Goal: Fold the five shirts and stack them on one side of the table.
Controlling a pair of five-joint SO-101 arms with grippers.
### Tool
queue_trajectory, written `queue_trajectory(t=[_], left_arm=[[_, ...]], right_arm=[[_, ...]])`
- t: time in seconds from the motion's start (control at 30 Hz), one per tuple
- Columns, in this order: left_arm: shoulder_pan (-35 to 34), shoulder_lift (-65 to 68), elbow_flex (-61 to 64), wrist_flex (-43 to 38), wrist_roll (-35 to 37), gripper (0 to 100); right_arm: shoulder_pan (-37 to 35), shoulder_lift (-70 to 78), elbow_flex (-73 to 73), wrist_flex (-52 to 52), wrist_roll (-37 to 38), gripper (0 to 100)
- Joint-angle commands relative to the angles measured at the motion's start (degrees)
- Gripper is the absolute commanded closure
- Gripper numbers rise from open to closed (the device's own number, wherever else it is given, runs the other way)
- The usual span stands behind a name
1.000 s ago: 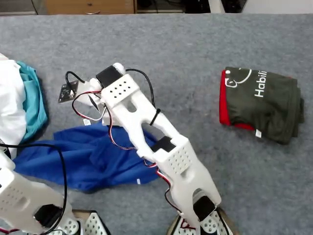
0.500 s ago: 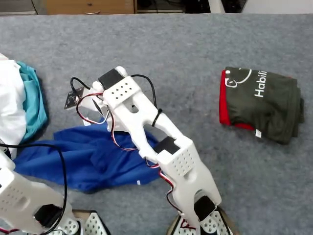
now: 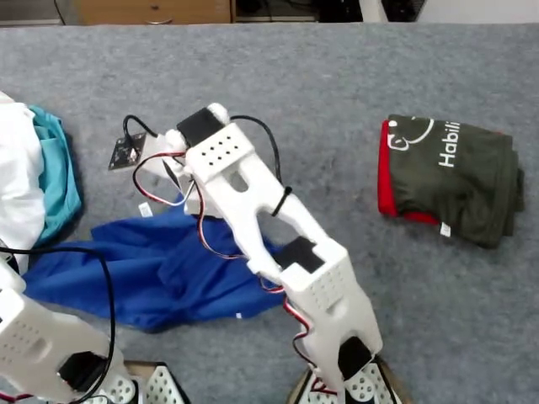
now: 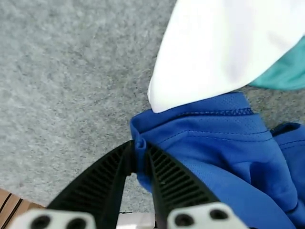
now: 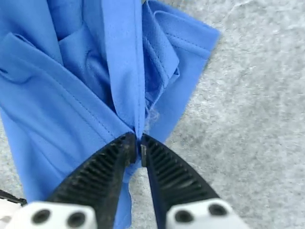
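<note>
Blue shirt [image 3: 160, 278] rumpled near-left on table [image 3: 337, 76]. Right end effector [image 5: 136, 143] pinching its far edge, left end effector [image 4: 139, 150] pinching left corner, guessing to stretch it flat for folding. Folded olive shirt [image 3: 455, 181] parked right.

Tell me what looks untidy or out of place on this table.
The blue shirt lies crumpled and unfolded, pinched by the left gripper and the right gripper. A white shirt and teal shirt sit heaped at the table edge. The dark green shirt folded over a red shirt looks neat.
</note>
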Motion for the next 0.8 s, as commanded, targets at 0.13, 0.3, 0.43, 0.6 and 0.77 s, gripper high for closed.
queue_trajectory(t=[0.13, 0.3, 0.43, 0.6, 0.77], left_arm=[[-0.7, -0.84, 0.0, -0.44, 0.0, 98], [-0.79, -0.84, 0.0, -0.44, 0.0, 98], [-1.76, -0.84, 0.0, -0.44, -0.09, 98], [-2.55, -0.75, 0.0, -0.44, -0.35, 98], [-2.37, -0.75, 0.0, -0.44, -0.26, 98]], right_arm=[[1.01, -4.88, -0.4, 1.14, -0.7, 82.2], [1.01, -4.97, -0.66, 1.23, -1.58, 74.7], [1.1, -4.62, -0.13, 1.23, -1.58, 82.9], [2.33, -4.44, 0.48, 1.14, -3.96, 77.0], [2.07, -2.77, 4.7, 0.97, -4.66, 74.6]])
